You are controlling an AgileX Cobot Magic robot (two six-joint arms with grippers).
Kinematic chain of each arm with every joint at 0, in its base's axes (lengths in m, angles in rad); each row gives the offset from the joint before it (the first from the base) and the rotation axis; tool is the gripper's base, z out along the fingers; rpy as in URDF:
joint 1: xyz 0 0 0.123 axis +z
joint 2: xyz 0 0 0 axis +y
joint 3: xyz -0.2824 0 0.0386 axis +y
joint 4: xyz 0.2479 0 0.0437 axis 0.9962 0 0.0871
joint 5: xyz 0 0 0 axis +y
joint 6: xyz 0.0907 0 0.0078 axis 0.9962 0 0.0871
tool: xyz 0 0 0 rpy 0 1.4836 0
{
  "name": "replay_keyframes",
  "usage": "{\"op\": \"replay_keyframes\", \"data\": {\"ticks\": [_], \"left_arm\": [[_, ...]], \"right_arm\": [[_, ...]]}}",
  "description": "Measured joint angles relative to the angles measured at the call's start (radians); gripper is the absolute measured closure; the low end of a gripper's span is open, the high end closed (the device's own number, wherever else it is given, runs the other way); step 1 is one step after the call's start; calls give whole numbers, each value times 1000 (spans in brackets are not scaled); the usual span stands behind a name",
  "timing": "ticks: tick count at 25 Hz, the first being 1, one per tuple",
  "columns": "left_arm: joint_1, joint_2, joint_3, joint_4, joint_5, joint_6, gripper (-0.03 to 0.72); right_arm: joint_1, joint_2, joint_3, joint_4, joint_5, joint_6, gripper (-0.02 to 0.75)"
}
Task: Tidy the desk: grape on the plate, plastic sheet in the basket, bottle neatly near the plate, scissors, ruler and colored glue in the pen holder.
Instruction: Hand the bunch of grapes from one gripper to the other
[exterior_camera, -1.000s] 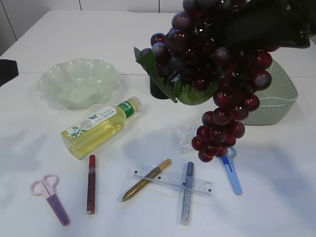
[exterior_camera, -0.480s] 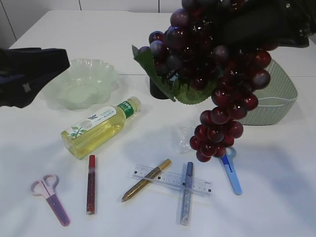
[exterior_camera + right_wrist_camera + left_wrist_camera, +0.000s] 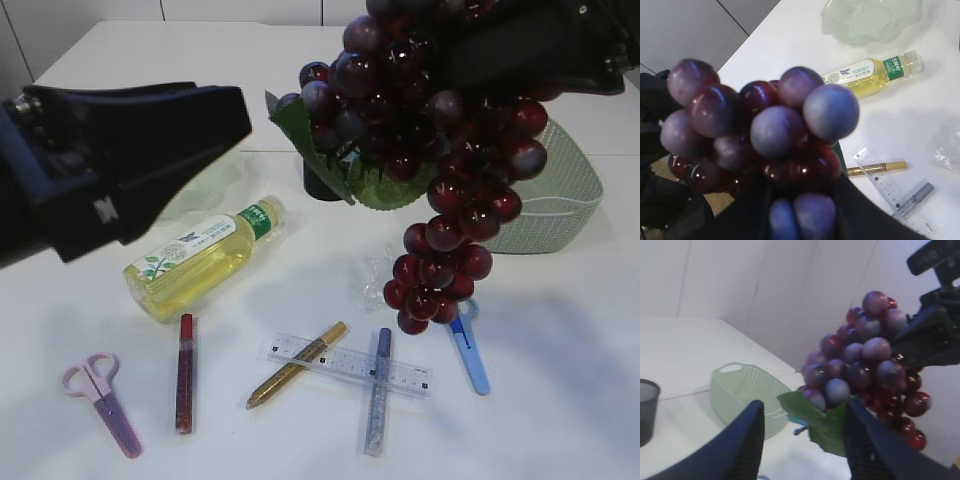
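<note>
Dark red grape bunch (image 3: 440, 150) pinched aloft by right hand (image 3: 800, 210), left hand (image 3: 802, 440) spread, touching nothing

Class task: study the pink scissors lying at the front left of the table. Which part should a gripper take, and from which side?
Judging by their pose, the pink scissors lie flat and closed with bare table around them. Come straight down and close across the narrow blade section just below the loops; the loops themselves look too wide to pinch.

Exterior view slants down at the desk; both wrist views sit close, sharing the grape bunch (image 3: 430, 150).
</note>
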Motion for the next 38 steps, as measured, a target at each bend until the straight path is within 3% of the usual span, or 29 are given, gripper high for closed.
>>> {"op": "replay_keyframes", "data": {"ticks": [6,9,14,19,21,27,38], "left_arm": [[0,117,0,361,-158,-318,309],[0,196,0,457,-273,-376,309],[-2,292,0,482,-365,-390,278],[-2,303,0,474,-388,-393,110],[-2,303,0,470,-388,-393,83],[-2,303,-11,481,-388,-393,70],[-6,403,-178,545,-321,-395,82]], "right_arm": [[0,0,0,62,0,-57,547],[0,0,0,99,0,-77,547],[0,0,-1,106,-4,-87,546],[0,0,-1,106,-19,-89,546],[0,0,-1,106,-23,-89,546],[0,0,-1,108,-30,-91,546],[0,0,-1,148,-49,-99,546]]}}
